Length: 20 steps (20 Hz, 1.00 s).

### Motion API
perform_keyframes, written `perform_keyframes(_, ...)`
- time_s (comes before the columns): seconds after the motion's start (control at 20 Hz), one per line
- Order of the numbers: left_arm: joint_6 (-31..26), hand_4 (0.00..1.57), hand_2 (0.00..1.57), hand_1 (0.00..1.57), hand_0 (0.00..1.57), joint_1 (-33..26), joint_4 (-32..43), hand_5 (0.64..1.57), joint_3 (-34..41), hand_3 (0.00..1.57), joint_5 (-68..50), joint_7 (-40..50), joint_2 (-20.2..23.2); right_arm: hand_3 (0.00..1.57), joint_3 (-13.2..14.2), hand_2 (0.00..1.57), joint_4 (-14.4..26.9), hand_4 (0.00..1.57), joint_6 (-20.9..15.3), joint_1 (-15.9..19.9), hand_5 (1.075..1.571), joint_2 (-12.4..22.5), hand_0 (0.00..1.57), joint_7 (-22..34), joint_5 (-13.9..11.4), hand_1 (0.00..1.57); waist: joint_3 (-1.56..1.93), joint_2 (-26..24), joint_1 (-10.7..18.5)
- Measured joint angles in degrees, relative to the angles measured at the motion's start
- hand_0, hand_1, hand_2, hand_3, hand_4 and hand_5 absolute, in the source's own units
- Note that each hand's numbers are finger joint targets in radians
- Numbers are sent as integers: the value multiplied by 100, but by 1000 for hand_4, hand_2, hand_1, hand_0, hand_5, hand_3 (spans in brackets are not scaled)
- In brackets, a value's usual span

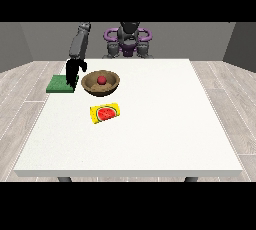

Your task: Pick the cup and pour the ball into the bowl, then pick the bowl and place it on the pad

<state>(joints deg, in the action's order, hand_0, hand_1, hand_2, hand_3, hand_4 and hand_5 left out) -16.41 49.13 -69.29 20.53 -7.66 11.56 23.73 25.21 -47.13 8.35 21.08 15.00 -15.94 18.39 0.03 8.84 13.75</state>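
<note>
A wide white bench fills the middle of the view, its far edge against the robot and its near edge towards the camera. Around it runs a floor of pale grey wood planks, and grey walls close the room behind.

The cup lies on its side on the bench, nearer the camera than the bowl and apart from it. It is yellow with a watermelon slice on it. Its long axis runs nearly across the view, tilted a little so that the end at the view's right sits slightly farther from the camera. Which end is the mouth cannot be told.

The brown bowl stands upright on the bench, left of centre, with the red ball resting inside it. The green pad lies flat at the bench's edge at the view's left, just beside the bowl.

The hand at the view's left hangs from a grey arm above the gap between pad and bowl, over the pad's nearer edge, fingers pointing down. It holds nothing; whether the fingers are spread or curled cannot be told. The other hand does not show.
</note>
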Motion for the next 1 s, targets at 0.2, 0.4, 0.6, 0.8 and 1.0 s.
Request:
perform_keyframes(0.2, -109, 1014, 0, 0, 0, -62, -148, 1532, 157, 0, -234, 111, 259, 0, -35, 0, 498, 529, 45, 288, 1553, -16, 0, -331, -44, 0, 2, 164, -70)
perform_keyframes(0.4, -172, 1016, 0, 0, 0, -222, -423, 1536, 208, 0, -412, 154, 362, 0, -23, 0, 986, 498, 45, 520, 1551, 65, 0, -631, -98, 0, 4, 331, -54)
perform_keyframes(0.6, -273, 1014, 0, 0, 0, -294, -624, 1542, 324, 0, -618, 201, 560, 0, -53, 0, 1139, 447, 134, 599, 1544, 78, 0, -1005, -134, 0, -88, 457, -85)
perform_keyframes(0.8, -326, 1020, 0, 0, 0, -356, -675, 1538, 418, 0, -770, 283, 720, 0, -120, 0, 1247, 430, 51, 697, 1546, 46, 0, -1173, -214, 0, -117, 480, -165)
perform_keyframes(1.0, -310, 1022, 0, 0, 0, -315, -775, 1541, 400, 0, -859, 394, 764, 0, -145, 0, 1332, 475, -119, 860, 1549, -19, 0, -1173, -253, 0, -113, 531, -147)
